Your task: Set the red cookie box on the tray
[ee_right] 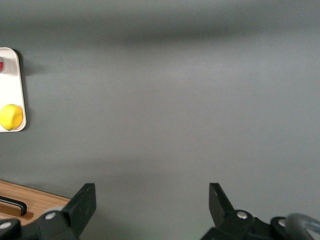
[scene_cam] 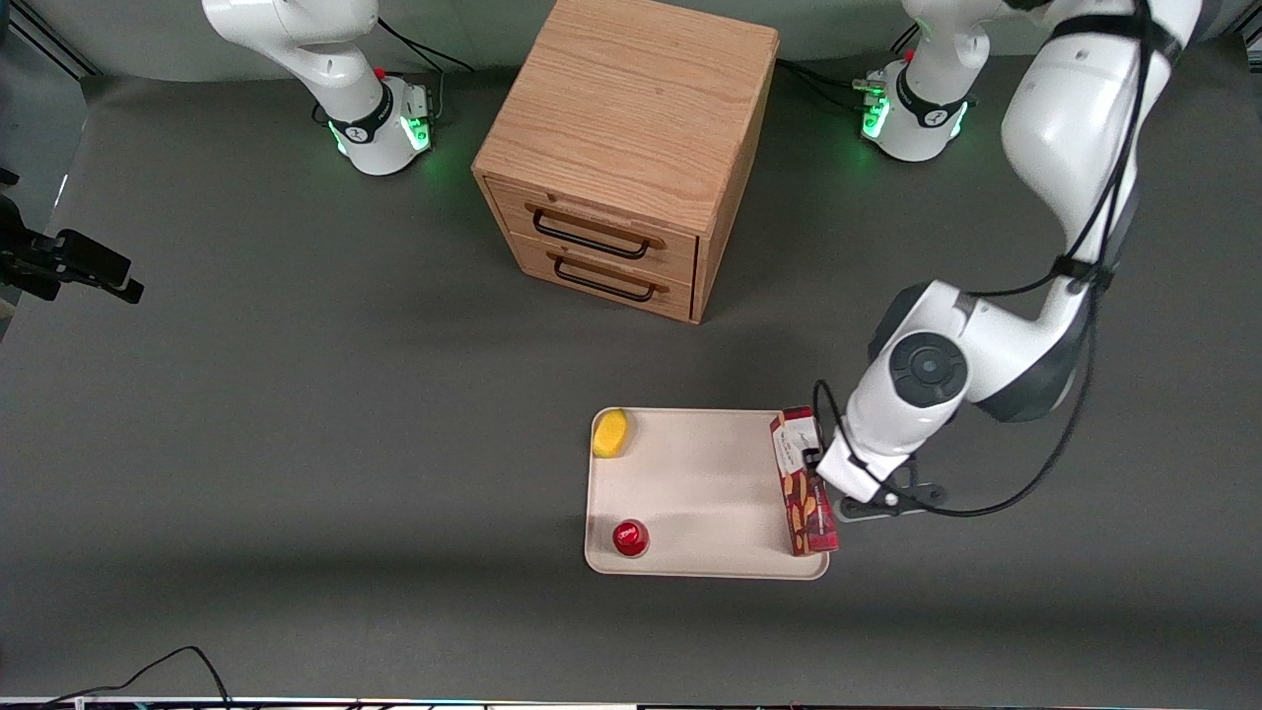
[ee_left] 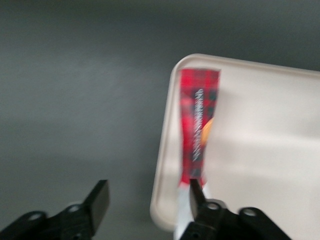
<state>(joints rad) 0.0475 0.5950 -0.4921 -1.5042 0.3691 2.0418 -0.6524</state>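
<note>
Now red cookie box [scene_cam: 804,483] on tray [scene_cam: 690,493], fingers [ee_left: 100,200] spread beside it.

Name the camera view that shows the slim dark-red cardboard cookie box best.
The front view: the slim dark-red cardboard cookie box shows whole, lying along the beige tray's edge beside the open gripper. The left wrist view shows it blurred. The right wrist view misses it.

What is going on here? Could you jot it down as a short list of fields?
red cookie box: lying on the tray along its edge toward the working arm
tray: beige, on the grey table
gripper: open, beside the box's white-label end, one finger over the tray edge, one over the table
also on tray: yellow lemon, small red can
wooden drawer cabinet: farther from the front camera than the tray, both drawers shut
</note>
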